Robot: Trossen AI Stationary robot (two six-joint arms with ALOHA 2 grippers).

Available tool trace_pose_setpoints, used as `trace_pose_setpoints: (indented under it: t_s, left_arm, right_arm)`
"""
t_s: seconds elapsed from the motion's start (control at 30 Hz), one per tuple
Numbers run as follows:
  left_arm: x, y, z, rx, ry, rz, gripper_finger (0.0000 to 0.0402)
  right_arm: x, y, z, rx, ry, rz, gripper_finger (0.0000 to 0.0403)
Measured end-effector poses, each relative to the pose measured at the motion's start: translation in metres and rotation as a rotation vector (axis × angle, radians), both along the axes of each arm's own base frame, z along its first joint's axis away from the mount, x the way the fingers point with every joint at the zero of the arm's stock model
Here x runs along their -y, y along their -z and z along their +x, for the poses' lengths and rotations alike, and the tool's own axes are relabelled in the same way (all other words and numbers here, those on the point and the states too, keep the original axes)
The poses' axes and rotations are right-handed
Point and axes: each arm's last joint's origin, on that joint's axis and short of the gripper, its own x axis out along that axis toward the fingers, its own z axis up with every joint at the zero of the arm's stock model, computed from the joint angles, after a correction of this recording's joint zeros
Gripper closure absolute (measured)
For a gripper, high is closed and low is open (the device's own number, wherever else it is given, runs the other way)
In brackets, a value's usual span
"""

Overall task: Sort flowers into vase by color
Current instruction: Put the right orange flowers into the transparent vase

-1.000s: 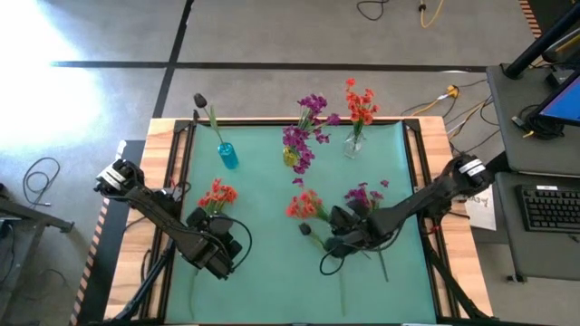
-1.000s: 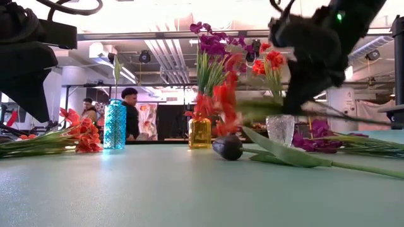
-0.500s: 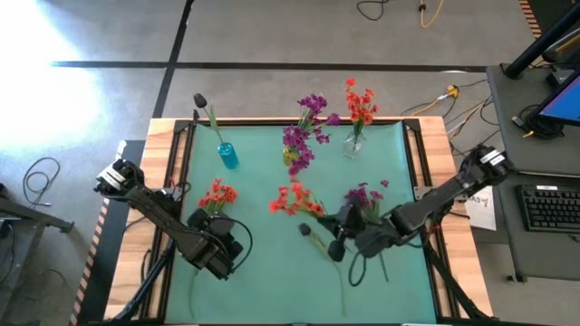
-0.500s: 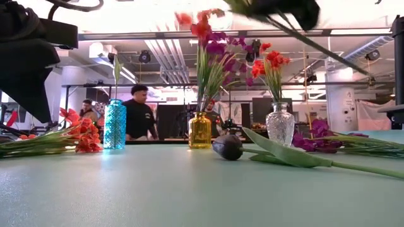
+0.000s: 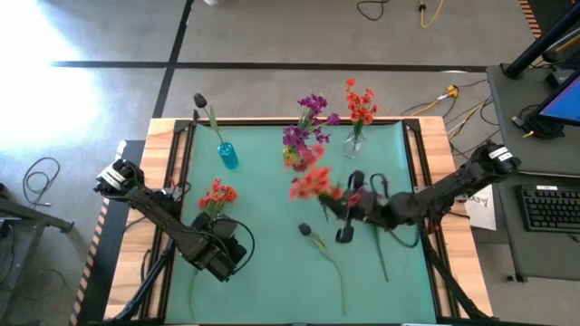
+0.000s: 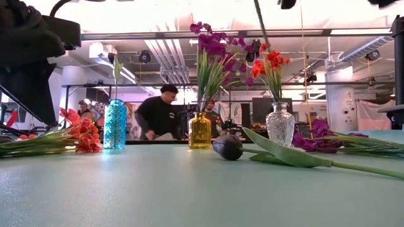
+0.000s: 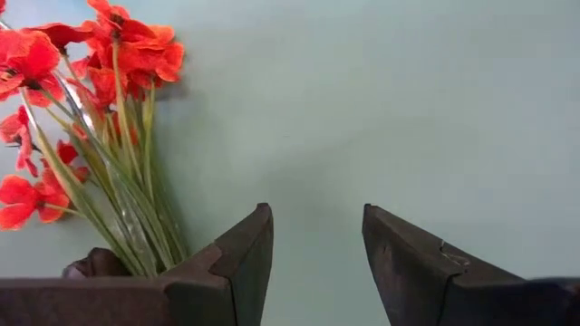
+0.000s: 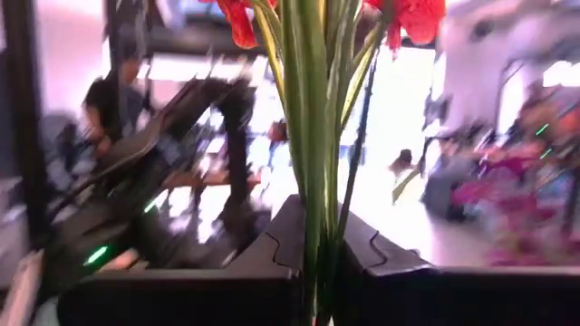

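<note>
We see the right gripper (image 8: 313, 263) clamped on orange flowers (image 5: 313, 184); the left gripper (image 7: 317, 263) gapes beside other orange flowers (image 7: 91, 118).

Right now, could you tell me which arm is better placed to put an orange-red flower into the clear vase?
The right. Its gripper is shut on an orange-red flower, lifted near the clear vase. The left gripper hangs open beside the orange-red bunch on the mat, farther away.
</note>
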Motion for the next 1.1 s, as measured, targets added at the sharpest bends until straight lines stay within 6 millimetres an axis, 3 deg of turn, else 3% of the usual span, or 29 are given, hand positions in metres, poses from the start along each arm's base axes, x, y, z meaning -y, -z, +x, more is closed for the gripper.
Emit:
trace_pose_setpoints:
  t_s: [0.27, 0.7, 0.93, 1.1]
  left_arm:
    - [0.0, 0.0, 0.001, 0.02, 0.003, 0.016, 0.0244]
    - [-0.001, 0.0, 0.0, 0.001, 0.026, 0.029, 0.0244]
    - [-0.003, -0.001, 0.0, -0.031, 0.072, 0.059, 0.0244]
    - [-0.006, -0.001, -0.002, -0.061, 0.073, 0.081, 0.0244]
  right_arm:
    - [0.047, 0.006, -0.032, 0.24, 0.345, 0.018, 0.039]
    - [0.137, -0.009, -0.044, 0.259, 0.875, 0.034, 0.039]
    - [0.166, -0.006, -0.041, 0.139, 0.989, -0.015, 0.039]
    - [0.171, -0.009, -0.031, 0.013, 0.845, -0.027, 0.039]
